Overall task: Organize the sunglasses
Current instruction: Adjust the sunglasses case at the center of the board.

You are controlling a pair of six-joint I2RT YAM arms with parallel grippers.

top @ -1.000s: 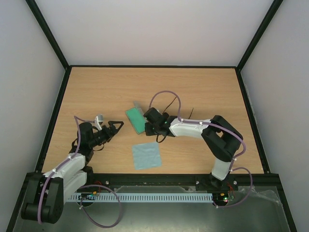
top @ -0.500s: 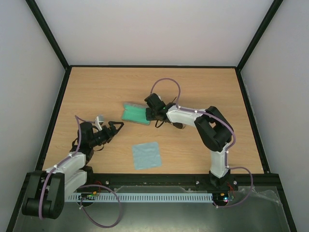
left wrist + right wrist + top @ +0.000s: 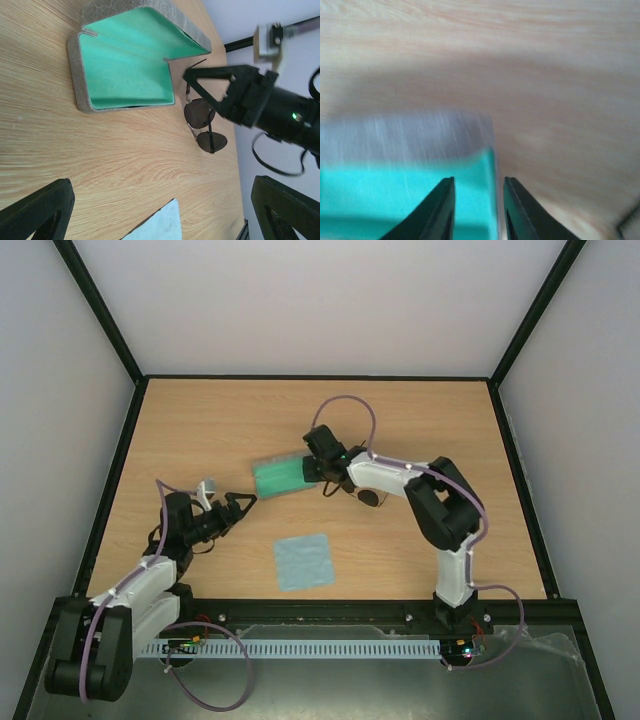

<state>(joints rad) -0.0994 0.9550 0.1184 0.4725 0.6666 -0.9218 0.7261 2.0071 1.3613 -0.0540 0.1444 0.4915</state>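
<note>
Table (image 3: 420, 420): pale wood, taking up the middle of the overhead view.
Case (image 3: 278, 476): lying open, left of centre, green lining up. In the left wrist view it fills the upper left.
Cloth (image 3: 303, 561): light blue square, flat, below the case and well apart from it.
Sunglasses (image 3: 200, 113): flat on the table, just beside the case's lower right corner in the left wrist view, outside the case.
Sunglasses axis: the two lenses sit one above the other in that view. The long axis runs top to bottom, leaning slightly to the lower right. The temple arms are too thin to trace with certainty.
Right gripper (image 3: 478, 180): at the case's right end, with the sunglasses just below it in the left wrist view. Its fingers stand a narrow gap apart with the case's edge in the gap. The close view is blurred, so I cannot tell whether they pinch it.
Left gripper (image 3: 160, 190): lower left of the overhead view, jaws spread wide, nothing between them, pointing toward the case.
</note>
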